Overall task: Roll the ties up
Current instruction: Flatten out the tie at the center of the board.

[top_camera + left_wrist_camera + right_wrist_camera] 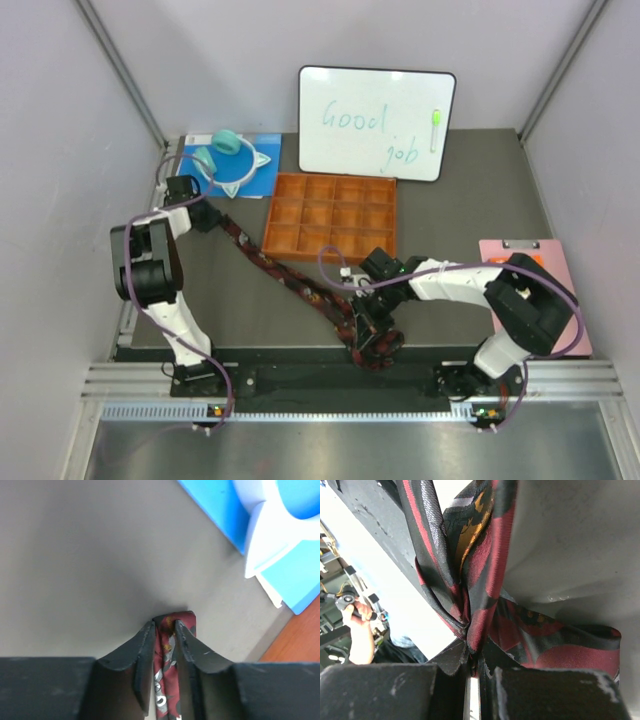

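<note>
One dark maroon tie with a black pattern (285,277) lies stretched diagonally across the table from the far left to the near middle. My left gripper (207,217) is closing on its narrow end, which shows between the fingers in the left wrist view (169,645). My right gripper (362,322) is shut on the wide end, bunched and folded into a loose loop (375,347) at the table's near edge. In the right wrist view the tie (485,580) is pinched between the fingertips (454,655) and hangs in folds.
An orange tray with several cells (333,214) stands behind the tie. A blue mat with a white and teal headset is at the far left, a whiteboard (375,122) at the back, a pink clipboard (540,290) at the right.
</note>
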Available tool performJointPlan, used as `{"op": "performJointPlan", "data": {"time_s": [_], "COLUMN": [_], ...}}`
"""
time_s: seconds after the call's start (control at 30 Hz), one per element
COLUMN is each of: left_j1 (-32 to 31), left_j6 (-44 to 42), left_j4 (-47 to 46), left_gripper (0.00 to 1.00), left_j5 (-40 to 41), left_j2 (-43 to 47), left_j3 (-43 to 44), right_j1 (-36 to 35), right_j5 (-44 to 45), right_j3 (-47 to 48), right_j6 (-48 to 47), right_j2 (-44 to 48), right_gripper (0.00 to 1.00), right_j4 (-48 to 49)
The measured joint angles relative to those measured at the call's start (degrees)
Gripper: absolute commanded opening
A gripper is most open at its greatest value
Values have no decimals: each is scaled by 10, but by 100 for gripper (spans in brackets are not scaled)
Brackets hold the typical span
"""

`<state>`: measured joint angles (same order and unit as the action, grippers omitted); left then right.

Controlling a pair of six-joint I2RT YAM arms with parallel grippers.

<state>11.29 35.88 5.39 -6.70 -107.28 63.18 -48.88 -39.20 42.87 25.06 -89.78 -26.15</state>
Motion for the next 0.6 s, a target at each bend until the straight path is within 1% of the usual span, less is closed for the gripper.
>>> {"op": "performJointPlan", "data": {"time_s": [0.13,0.27,0.3,0.33,0.5,0.6], "left_j1": [-9,-13,-13,-13,-13,-15], "left_j6": [1,0,0,0,1,2], "left_j4": [-22,-33,-34,-34,-33,-7], "left_gripper": [20,7,2,0,0,0], "left_j5": [-1,-4,-4,-4,-3,22], "left_j2": [-12,-16,-17,-17,-14,-2], "left_j3": [5,6,6,5,4,4], "right_j1": [0,0,0,0,0,0], "right_j5": [-4,-9,-10,-10,-12,-11], "right_j3": [0,0,0,0,18,42], "right_j6": [0,-1,-1,-1,-5,-8], "right_j2": [-9,-27,-31,-36,-58,-66], "right_gripper": [0,0,0,0,0,1], "right_j4": [0,1,0,0,-11,-33]}}
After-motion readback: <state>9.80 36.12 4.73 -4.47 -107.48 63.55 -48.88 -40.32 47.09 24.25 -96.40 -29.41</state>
